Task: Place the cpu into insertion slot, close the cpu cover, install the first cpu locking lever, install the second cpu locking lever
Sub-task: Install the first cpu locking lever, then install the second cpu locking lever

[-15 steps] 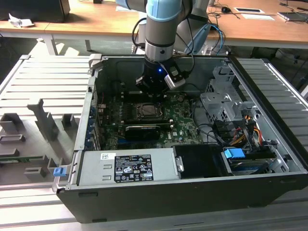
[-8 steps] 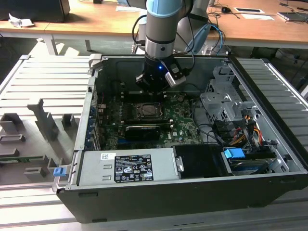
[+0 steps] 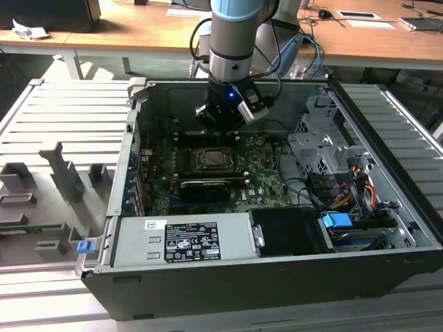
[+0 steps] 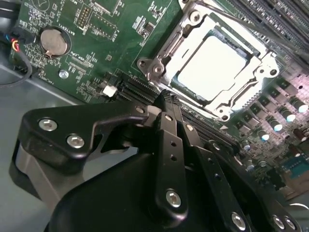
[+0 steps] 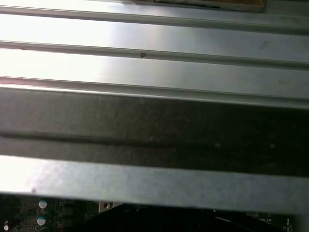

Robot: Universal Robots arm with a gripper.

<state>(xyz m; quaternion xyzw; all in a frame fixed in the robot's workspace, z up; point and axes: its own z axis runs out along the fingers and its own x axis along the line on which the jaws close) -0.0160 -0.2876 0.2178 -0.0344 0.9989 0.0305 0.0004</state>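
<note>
Cpu (image 4: 210,67) is sitting seated in the insertion slot (image 4: 257,52) on the green circuit board (image 4: 96,43), its pale metal face showing bright in the second wrist view. Cpu cover (image 4: 169,50) is lying closed over the slot, its silvery frame surrounding the chip on all sides, with the chip showing through the central opening. In the exterior view the same slot (image 3: 212,160) is showing as a dark square with a metal rim near the middle of the board, inside the open computer case (image 3: 277,277).

Gripper (image 4: 166,99) is hanging above the board just beside one corner of the cover, apart from it, with nothing between its fingers; the black fingers are lying pressed together, so the gripper is clenched and carrying nothing. In the exterior view the gripper (image 3: 220,126) is hovering directly over the far edge of the slot, with the arm (image 3: 235,41) standing upright above it.

A round coin battery (image 4: 52,42) is sitting on the board well apart from the slot. The case is resting on a ribbed metal table (image 3: 62,117). The first wrist view is facing ribbed metal surfaces (image 5: 154,67), with a thin strip of board visible at one edge.
</note>
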